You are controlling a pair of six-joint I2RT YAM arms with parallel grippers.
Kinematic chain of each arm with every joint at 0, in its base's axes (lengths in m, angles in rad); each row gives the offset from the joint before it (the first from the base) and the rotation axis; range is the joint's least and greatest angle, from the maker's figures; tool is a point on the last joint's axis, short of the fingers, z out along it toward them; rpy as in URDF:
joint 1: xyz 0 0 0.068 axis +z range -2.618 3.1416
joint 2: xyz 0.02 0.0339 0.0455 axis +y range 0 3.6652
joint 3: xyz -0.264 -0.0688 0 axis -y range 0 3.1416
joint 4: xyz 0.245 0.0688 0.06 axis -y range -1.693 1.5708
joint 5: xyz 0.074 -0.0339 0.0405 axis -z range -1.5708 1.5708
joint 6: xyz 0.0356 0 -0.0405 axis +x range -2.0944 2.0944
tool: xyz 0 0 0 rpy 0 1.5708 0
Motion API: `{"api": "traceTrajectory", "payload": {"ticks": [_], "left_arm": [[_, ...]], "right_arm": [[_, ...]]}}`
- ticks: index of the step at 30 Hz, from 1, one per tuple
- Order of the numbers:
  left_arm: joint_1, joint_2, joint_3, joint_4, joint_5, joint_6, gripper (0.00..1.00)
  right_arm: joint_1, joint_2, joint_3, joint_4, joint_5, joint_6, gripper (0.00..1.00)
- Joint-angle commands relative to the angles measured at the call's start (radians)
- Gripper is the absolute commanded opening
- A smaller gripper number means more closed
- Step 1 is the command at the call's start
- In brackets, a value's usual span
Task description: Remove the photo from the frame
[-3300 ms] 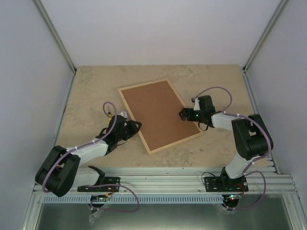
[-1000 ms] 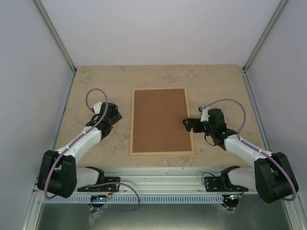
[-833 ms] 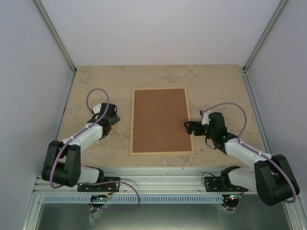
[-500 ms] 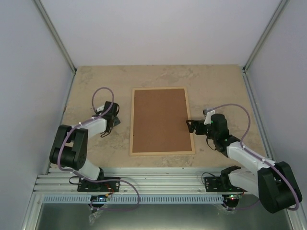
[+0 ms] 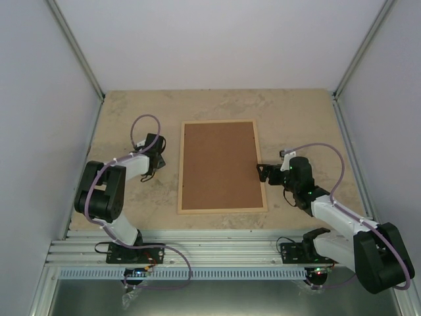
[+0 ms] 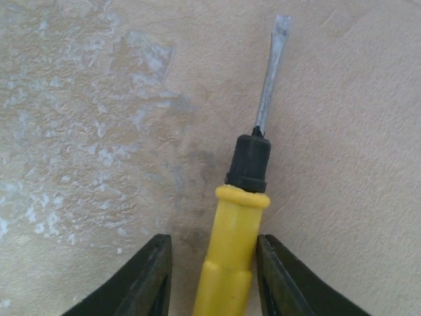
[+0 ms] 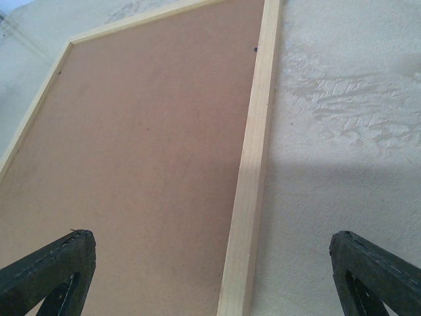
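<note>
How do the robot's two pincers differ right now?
The left pincer straddles a yellow screwdriver, jaws narrowed close around its handle; the right pincer stands wide open, holding nothing. The left pincer is over bare table beside the frame; the right pincer hovers at the frame's right rail. Both have dark fingers, the left's pointing steeply down, the right's more sideways.

frame (image 5: 222,210): rectangular, thin pale wood moulding
pose: flat on the counter (image 5: 309,125), back side up, long sides running near to far
place: mid-counter
photo: hidden from view
</note>
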Motion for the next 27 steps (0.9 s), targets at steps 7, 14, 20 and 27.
{"api": "traceTrajectory", "payload": {"ticks": [7,14,20,27], "left_arm": [[0.005,-0.069,-0.017,-0.002,0.123,0.004,0.11],[-0.031,-0.190,-0.036,0.004,0.192,-0.011,0.04],[-0.115,-0.253,-0.009,-0.017,0.235,0.019,0.00],[-0.238,-0.297,0.016,0.028,0.356,0.120,0.00]], "right_arm": [[0.005,-0.015,-0.017,0.029,0.003,0.003,0.98],[0.005,-0.026,-0.023,0.036,-0.020,-0.003,0.98],[0.005,0.000,-0.011,0.045,-0.076,-0.017,0.98],[0.005,-0.009,-0.016,0.076,-0.192,-0.013,0.98]]}}
